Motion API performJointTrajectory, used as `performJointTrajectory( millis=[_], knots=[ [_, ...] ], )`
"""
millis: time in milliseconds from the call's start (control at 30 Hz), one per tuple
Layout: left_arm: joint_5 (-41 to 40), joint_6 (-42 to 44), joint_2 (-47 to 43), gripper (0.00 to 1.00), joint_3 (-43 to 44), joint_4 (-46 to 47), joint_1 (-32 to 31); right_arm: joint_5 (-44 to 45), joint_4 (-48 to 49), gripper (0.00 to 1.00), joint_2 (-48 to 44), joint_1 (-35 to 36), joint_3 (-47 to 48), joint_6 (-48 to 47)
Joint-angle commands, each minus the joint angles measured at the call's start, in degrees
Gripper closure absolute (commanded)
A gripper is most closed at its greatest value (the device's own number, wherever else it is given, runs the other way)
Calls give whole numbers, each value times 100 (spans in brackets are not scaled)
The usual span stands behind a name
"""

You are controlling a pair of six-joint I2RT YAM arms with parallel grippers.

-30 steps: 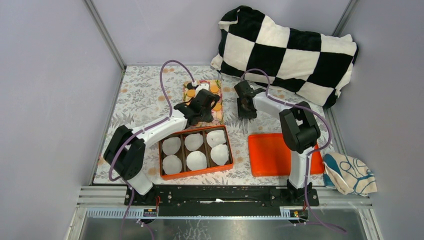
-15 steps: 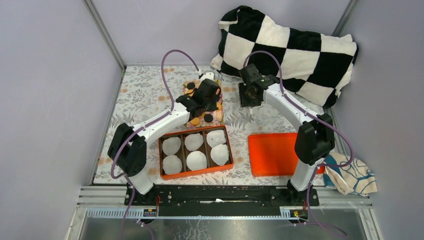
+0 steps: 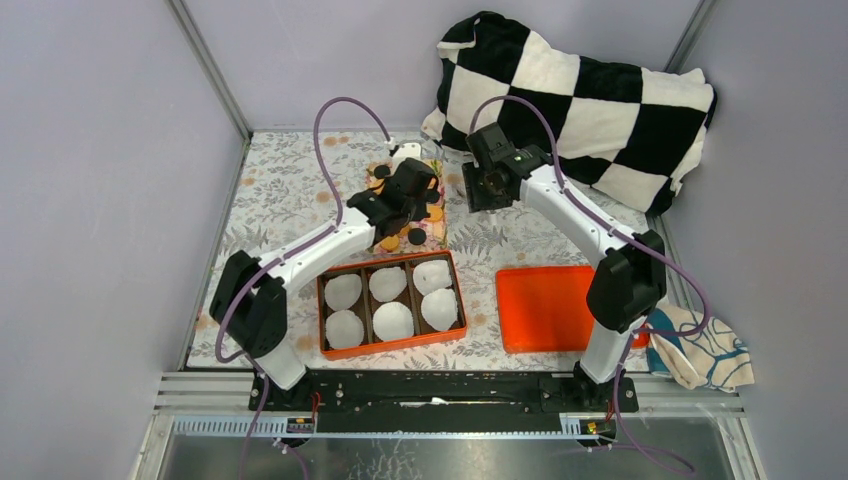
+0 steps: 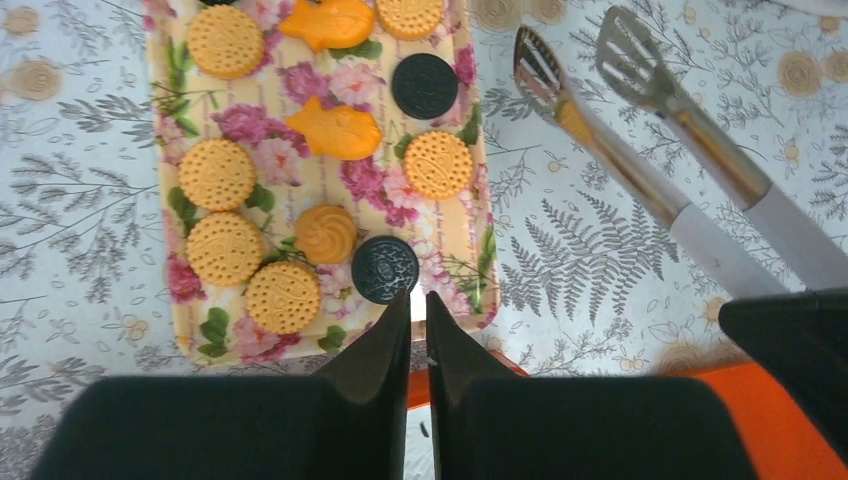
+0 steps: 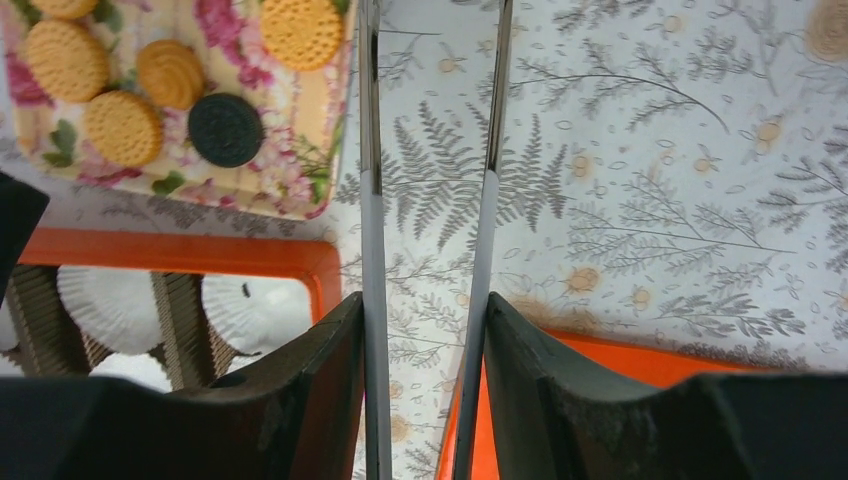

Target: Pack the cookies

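The cookies (image 4: 217,174) lie on a floral tray (image 4: 458,225): several orange-yellow round ones, two fish-shaped ones, and three black ones (image 4: 385,268). My left gripper (image 4: 418,298) is shut and empty, hovering over the tray's near edge next to a black cookie. It also shows in the top view (image 3: 405,193). My right gripper (image 5: 425,300) is shut on metal tongs (image 5: 371,230) with white handles. It holds them above the table just right of the tray, and it also shows in the top view (image 3: 487,183). The tongs (image 4: 640,180) are open, with nothing in their tips.
An orange box (image 3: 390,259) with several white paper cups (image 3: 392,320) sits in front of the tray. An orange lid (image 3: 545,308) lies to its right. A checkered pillow (image 3: 580,100) is at the back right. A cloth (image 3: 700,345) is at the right edge.
My right arm has stretched back and left with the tongs, toward the tray's right side. My left gripper has moved a little farther back over the tray.
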Motion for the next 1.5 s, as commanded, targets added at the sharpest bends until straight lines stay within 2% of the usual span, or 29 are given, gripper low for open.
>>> performJointTrajectory(
  millis=[0,233,600,933,1300,1400,1467],
  knots=[
    [-559,-105,-405,85,-218,-59,92,-428,231,55,-218,254,404,-190],
    [-522,-300,-680,83,-559,-88,420,-647,389,55,13,636,544,-263],
    [-565,-302,-800,83,-655,-114,568,-1025,481,54,740,1033,893,-312],
    [-542,-318,-969,82,-764,-101,680,-481,569,54,1050,1035,650,-475],
    [-405,-364,-1064,82,-840,-91,684,-441,390,53,1246,1033,698,-488],
    [-369,-358,-1046,82,-876,-59,684,-493,410,55,1327,1028,712,-487],
    [-355,-349,-1007,82,-886,-60,686,-568,422,62,1356,1035,764,-488]
  ],
)
